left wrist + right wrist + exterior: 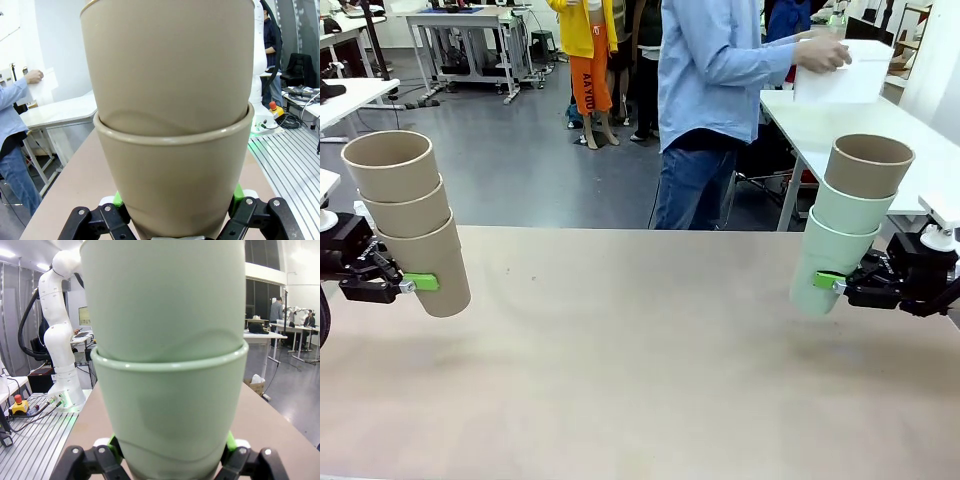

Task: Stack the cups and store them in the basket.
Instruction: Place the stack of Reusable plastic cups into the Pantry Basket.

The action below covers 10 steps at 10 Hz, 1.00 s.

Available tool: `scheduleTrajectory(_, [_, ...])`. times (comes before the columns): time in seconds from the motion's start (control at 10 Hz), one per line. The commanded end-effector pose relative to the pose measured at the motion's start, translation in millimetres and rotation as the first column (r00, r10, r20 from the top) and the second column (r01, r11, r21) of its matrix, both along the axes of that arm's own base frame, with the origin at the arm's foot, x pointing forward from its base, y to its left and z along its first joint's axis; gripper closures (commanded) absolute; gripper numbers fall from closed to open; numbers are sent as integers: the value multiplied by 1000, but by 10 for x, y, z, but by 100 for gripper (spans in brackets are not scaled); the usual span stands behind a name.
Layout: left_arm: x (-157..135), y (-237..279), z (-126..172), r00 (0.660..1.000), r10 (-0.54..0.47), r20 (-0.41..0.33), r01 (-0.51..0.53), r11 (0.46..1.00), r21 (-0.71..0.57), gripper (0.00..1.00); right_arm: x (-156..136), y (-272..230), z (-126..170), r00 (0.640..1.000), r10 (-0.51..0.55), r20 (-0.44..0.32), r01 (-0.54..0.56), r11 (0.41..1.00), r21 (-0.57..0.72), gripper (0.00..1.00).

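My left gripper (423, 285) is shut on the lowest of three nested tan-brown cups (405, 200), held tilted above the table's left edge. In the left wrist view that stack (172, 170) stands between my green-padded fingers (118, 199). My right gripper (828, 282) is shut on a second stack (850, 205) of two mint green cups with a tan one on top, at the table's right edge. The right wrist view has the green cups (170, 405) close up between the fingers (229, 441). A person in a blue shirt at the far side holds the white basket (845, 75) over another table.
The tan table (640, 350) lies bare between the two arms. A white table (880, 130) stands behind on the right, next to the person (710, 100). The other arm's white base (60, 340) rises at the table's side in the right wrist view.
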<state>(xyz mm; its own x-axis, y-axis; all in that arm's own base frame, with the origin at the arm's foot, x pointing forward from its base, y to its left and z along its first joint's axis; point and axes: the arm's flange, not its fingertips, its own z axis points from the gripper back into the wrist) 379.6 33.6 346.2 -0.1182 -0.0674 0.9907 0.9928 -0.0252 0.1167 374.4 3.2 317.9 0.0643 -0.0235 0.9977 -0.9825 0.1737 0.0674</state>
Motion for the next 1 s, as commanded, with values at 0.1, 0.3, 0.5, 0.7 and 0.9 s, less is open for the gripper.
scheduleTrajectory(0.1, [-30, -20, 55, 1000, -2, 10, 2, 1000, -5, 15, 3, -5, 43, 1000, -1, 11, 1, 1000, -1, 15])
scheduleTrajectory(0.3, [-30, -20, 55, 1000, -2, 10, 2, 1000, -5, 15, 3, -5, 43, 1000, -1, 11, 1, 1000, -1, 15])
scheduleTrajectory(0.5, [-30, -20, 55, 1000, -2, 10, 2, 1000, -5, 15, 3, -5, 43, 1000, -1, 11, 1, 1000, -1, 15])
scheduleTrajectory(0.7, [-30, -20, 55, 1000, -2, 10, 2, 1000, -5, 15, 3, -5, 43, 1000, -1, 11, 1, 1000, -1, 15])
scheduleTrajectory(0.9, [-30, -20, 55, 1000, -2, 10, 2, 1000, -5, 15, 3, -5, 43, 1000, -1, 11, 1, 1000, -1, 15])
